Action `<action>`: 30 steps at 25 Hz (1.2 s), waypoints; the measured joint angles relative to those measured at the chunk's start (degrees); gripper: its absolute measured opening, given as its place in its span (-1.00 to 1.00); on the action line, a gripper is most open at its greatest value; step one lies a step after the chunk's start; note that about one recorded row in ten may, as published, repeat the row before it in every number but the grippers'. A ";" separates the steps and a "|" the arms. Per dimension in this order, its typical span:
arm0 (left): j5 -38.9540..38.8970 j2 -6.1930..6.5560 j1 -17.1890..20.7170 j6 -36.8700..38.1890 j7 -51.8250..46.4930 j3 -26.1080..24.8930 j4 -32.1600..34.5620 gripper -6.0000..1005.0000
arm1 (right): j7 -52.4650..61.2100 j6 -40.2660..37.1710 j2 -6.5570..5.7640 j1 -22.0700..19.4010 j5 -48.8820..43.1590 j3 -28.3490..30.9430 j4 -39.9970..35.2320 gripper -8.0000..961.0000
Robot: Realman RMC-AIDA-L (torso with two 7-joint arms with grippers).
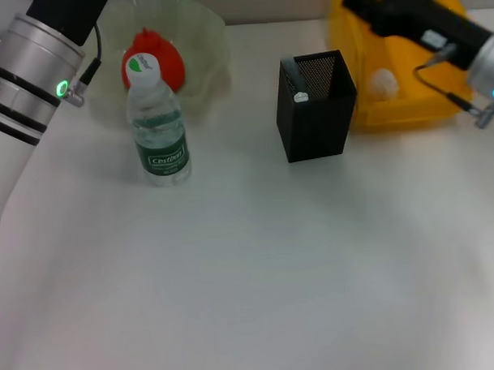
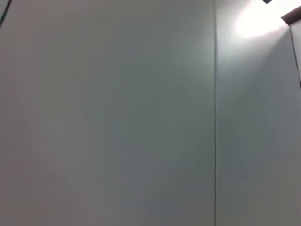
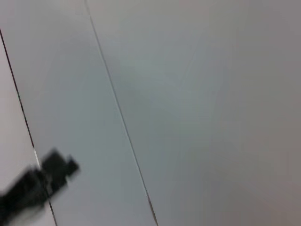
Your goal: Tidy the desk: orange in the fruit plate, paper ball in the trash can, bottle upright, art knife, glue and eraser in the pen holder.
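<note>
White desk point(image 1: 250, 282), pale panelled wall point(image 2: 117, 117)

Bottle point(image 1: 156, 127) — upright, cap on, at 10 o'clock. Orange point(image 1: 163, 61) lies in the plate point(image 1: 203, 40) just behind it, at 11. Holder point(image 1: 315, 106) stands upright at 1 o'clock; the yellow can point(image 1: 406, 102) at 2 — paper ball point(image 1: 382, 83) inside.

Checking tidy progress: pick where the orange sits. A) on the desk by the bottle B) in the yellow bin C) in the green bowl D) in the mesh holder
C: the orange lies inside the green bowl, behind the upright bottle.
</note>
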 joint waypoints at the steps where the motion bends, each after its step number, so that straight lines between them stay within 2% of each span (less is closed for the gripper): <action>1: 0.00 0.00 0.00 0.00 0.00 0.00 0.00 0.66 | 0.00 0.00 0.00 0.00 0.00 0.00 0.00 -0.11; 2: 0.00 0.00 0.00 0.00 0.00 0.00 0.00 0.66 | 1.05 -1.90 -0.04 -1.02 -0.01 0.60 -1.26 -0.11; 3: 1.71 0.31 0.46 0.60 -8.53 0.10 0.41 0.66 | 2.13 -3.74 -0.18 -2.05 -0.29 0.91 -2.63 -0.11; 4: 6.52 1.28 0.52 2.44 -14.86 -0.13 0.60 0.66 | 3.58 -5.62 -0.61 -3.36 -1.04 0.94 -4.80 -0.11; 5: 10.70 2.01 0.79 4.47 -18.27 -0.44 0.70 0.66 | 8.50 -8.97 -1.93 -6.04 -5.20 0.78 -10.70 -0.11; 6: 10.70 2.01 0.79 4.47 -18.27 -0.44 0.70 0.66 | 8.50 -8.97 -1.93 -6.04 -5.20 0.78 -10.70 -0.12; 7: 14.47 2.93 1.14 6.31 -19.71 -0.65 0.86 0.66 | 14.79 -13.75 -3.82 -7.91 -12.65 1.31 -16.88 -0.12; 8: 18.49 3.72 1.57 8.15 -21.00 -0.92 1.07 0.66 | 14.79 -13.75 -3.82 -7.91 -12.65 1.31 -16.88 -0.12; 9: 24.40 5.08 2.51 10.86 -22.63 -1.49 1.54 0.66 | 17.93 -17.71 -4.77 -8.47 -17.46 2.28 -19.69 -0.13; 10: 31.33 6.17 4.27 14.28 -24.31 -3.01 2.23 0.66 | 19.94 -25.75 -5.85 -8.44 -24.41 5.74 -22.00 -0.13; 11: 31.33 6.17 4.27 14.28 -24.31 -3.01 2.23 0.66 | 19.94 -25.75 -5.85 -8.44 -24.41 5.74 -22.00 -0.13; 14: 38.37 6.93 7.59 17.88 -26.27 -5.88 4.04 0.66 | 20.27 -36.35 -6.46 -7.75 -30.21 10.52 -23.78 -0.14; 15: 42.66 7.59 9.42 19.10 -28.61 -7.30 6.01 0.66 | 20.32 -40.20 -6.47 -7.64 -30.51 11.91 -24.32 -0.15; 16: 42.66 7.59 9.42 19.10 -28.61 -7.30 6.01 0.66 | 20.32 -40.20 -6.47 -7.64 -30.51 11.91 -24.32 -0.20; 17: 46.53 8.07 10.20 20.14 -30.77 -8.43 7.10 0.66 | 20.31 -41.42 -5.94 -7.74 -30.38 12.56 -24.54 -0.25; 19: 48.31 8.17 10.41 20.72 -31.78 -9.03 7.39 0.66 | 20.10 -41.36 -5.48 -7.76 -30.38 12.65 -24.66 -0.36; 20: 50.79 8.15 10.61 21.67 -33.22 -10.30 7.56 0.66 | 18.88 -40.58 -4.15 -7.57 -30.73 12.06 -24.87 -0.41; 21: 50.79 8.15 10.61 21.67 -33.22 -10.30 7.56 0.66 | 18.88 -40.58 -4.15 -7.57 -30.73 12.06 -24.87 -0.40; 23: 51.59 8.05 10.70 21.97 -33.58 -10.83 7.56 0.66 | 16.17 -40.16 -2.20 -7.23 -31.84 10.74 -26.00 -0.38; 24: 52.70 7.22 11.45 22.14 -33.09 -12.09 7.78 0.66 | 15.49 -40.10 -1.60 -7.24 -32.23 10.50 -26.99 -0.37; 25: 52.79 7.02 11.68 22.14 -32.88 -12.27 7.99 0.66 | 14.59 -39.94 -0.62 -7.41 -32.65 10.30 -28.82 -0.36; 30: 54.81 6.64 12.42 22.20 -32.80 -12.73 8.80 0.66 | 14.28 -39.95 -0.39 -8.37 -32.56 10.58 -29.58 -0.04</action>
